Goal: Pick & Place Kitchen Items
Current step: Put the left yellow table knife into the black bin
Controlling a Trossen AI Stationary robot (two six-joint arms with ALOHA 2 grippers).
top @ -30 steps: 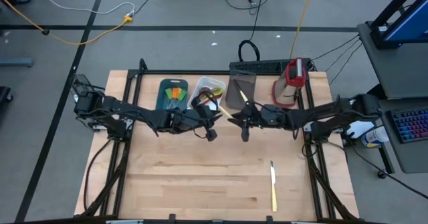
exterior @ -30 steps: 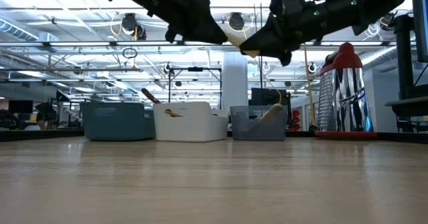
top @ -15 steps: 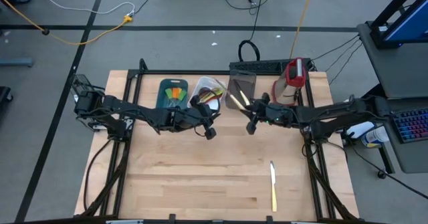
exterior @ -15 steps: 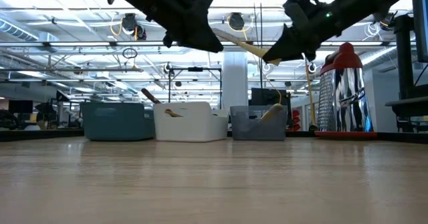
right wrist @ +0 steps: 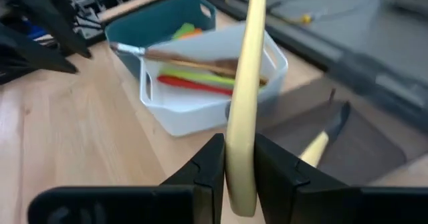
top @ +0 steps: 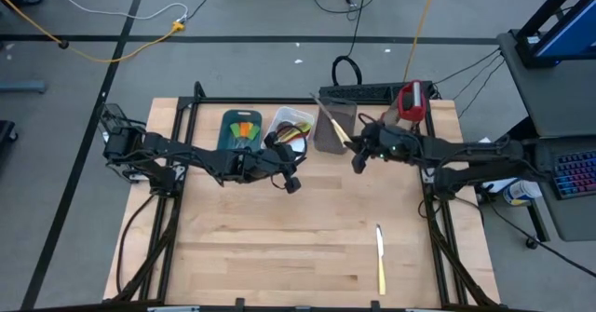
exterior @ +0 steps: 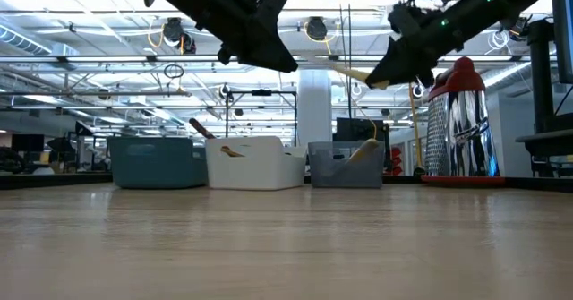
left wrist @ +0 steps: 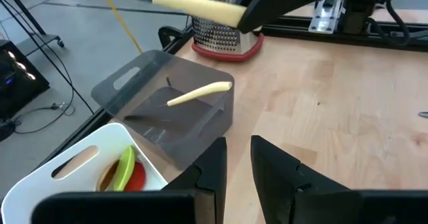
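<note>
Above the grey-brown tray (top: 335, 126), the right gripper (top: 357, 156) clamps a pale-handled knife (right wrist: 244, 97) near the handle's butt end; judged light, stiff, slippery; left gripper (top: 292, 183) waits released beside it.

Robotics lab | ceiling trusses (exterior: 107, 63) | floor cables (top: 112, 47) | framed wooden table (top: 279, 247)
</note>
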